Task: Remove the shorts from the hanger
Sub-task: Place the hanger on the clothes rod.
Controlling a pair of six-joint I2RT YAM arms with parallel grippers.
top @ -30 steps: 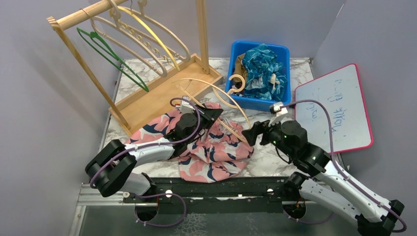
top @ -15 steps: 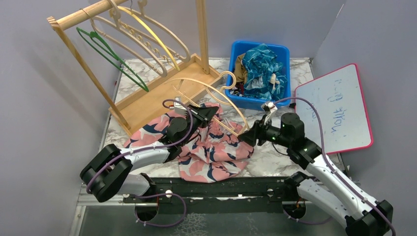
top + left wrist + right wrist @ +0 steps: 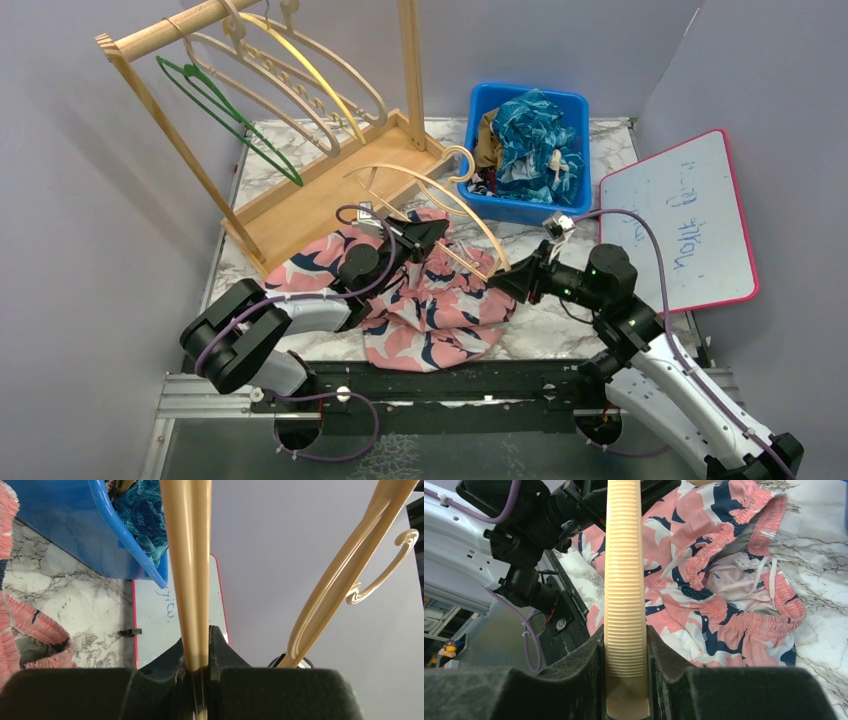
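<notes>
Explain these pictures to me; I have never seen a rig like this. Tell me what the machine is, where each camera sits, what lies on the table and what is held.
Two robot arms are bolted at the near edge of a marble table. One picture looks down from above; the other two come from cameras on each wrist. The left pincer and right pincer each clamp the beige hanger. The pink patterned shorts lie crumpled on the table, beside a wooden rack, blue bin and whiteboard.

Left gripper (image 3: 200, 652) and right gripper (image 3: 625, 642) both clamp the hanger (image 3: 625, 555)
</notes>
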